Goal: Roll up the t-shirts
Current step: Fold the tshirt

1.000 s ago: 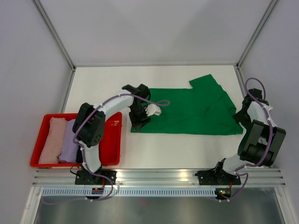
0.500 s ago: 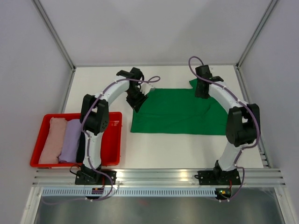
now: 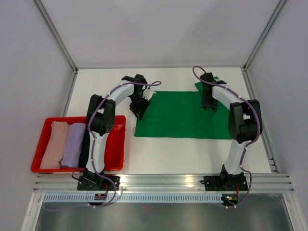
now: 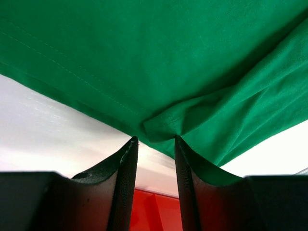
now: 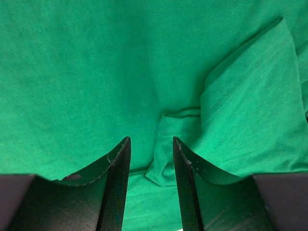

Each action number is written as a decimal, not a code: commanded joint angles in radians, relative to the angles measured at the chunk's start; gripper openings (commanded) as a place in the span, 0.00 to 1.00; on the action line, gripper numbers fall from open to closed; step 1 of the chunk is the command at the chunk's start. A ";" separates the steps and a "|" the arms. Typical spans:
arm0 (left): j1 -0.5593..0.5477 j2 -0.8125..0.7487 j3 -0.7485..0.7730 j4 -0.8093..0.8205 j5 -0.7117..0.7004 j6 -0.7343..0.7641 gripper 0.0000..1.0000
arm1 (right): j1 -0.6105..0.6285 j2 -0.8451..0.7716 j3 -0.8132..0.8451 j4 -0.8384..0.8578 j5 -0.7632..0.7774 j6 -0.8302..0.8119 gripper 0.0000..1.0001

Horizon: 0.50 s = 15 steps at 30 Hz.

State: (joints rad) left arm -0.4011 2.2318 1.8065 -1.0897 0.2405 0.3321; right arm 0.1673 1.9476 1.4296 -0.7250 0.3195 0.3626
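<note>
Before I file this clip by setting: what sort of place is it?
Likely a robot lab cell: plain grey panel walls, a white tabletop, a left arm and right arm bolted to an aluminium rail.

Bright even light, faint shadows, top view sharp, sheen on table (image 4: 43,120), green t-shirt (image 5: 96,72) perhaps soft close up.

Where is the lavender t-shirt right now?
Top view: the lavender t-shirt lies in the red tray, near left, between the pink t-shirt and black t-shirt.
</note>
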 commanded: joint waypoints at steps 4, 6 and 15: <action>-0.002 0.014 -0.010 0.016 0.040 -0.059 0.42 | -0.023 0.025 -0.011 0.013 0.033 0.009 0.45; -0.001 0.019 -0.006 0.016 0.037 -0.062 0.41 | -0.028 0.021 -0.044 0.044 0.035 0.007 0.44; -0.001 0.023 -0.021 0.021 0.017 -0.108 0.40 | -0.064 -0.016 -0.139 0.124 -0.019 0.024 0.39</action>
State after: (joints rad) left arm -0.4015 2.2322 1.7927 -1.0855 0.2451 0.2749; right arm 0.1150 1.9537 1.3270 -0.6502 0.3237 0.3664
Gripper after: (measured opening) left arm 0.405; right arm 0.398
